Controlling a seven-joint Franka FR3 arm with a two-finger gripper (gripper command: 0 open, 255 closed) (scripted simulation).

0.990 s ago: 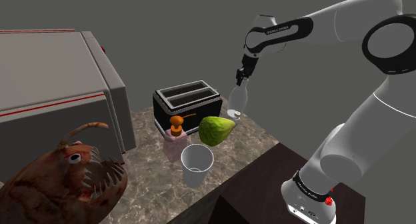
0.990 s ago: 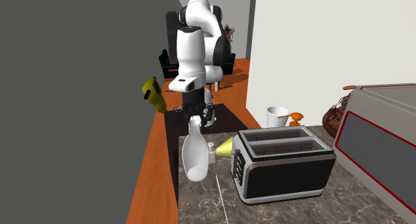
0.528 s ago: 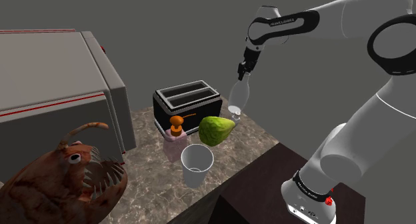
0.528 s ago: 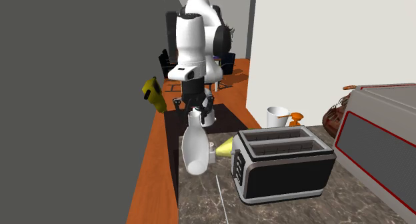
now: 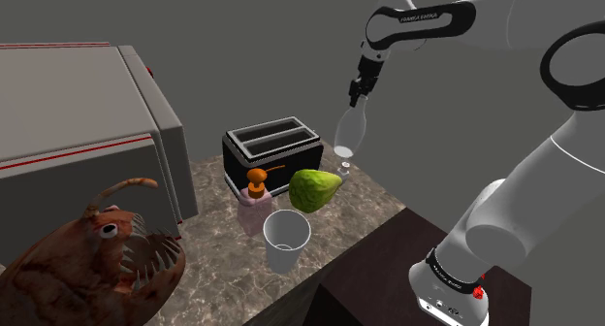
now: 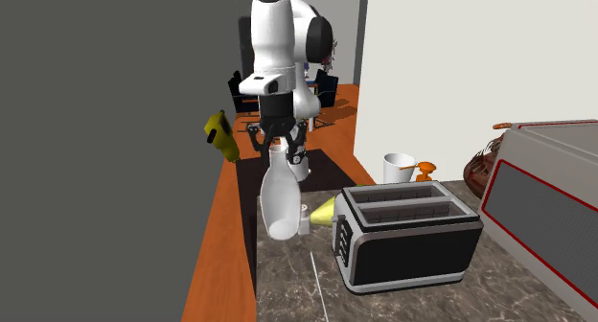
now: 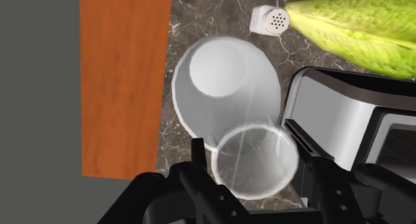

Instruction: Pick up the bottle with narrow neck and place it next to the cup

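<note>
A clear bottle (image 5: 350, 135) with a narrow neck hangs in the air above the far end of the marble counter (image 5: 373, 198). My gripper (image 5: 358, 89) is shut on its neck. In the second exterior view the bottle (image 6: 280, 203) dangles from the gripper (image 6: 277, 148), beside the toaster. The wrist view looks down the bottle (image 7: 223, 89), whose neck is clasped between the black fingers (image 7: 197, 164) of the gripper (image 7: 250, 166). The pale cup (image 5: 287, 239) stands upright near the counter's front edge, on the far side of the green fruit from the bottle, and appears as a white cup (image 6: 399, 167) behind the toaster.
A black toaster (image 5: 271, 151) sits mid-counter, with a green fruit (image 5: 315, 189), a small shaker (image 5: 342, 165) under the bottle, and an orange-topped dispenser (image 5: 256, 188) nearby. A microwave (image 5: 78, 140) and a brown anglerfish figure (image 5: 92, 266) fill the shoulder view's left.
The gripper has risen with the bottle in it, lifting the bottle higher above the counter. Nothing on the counter has moved.
</note>
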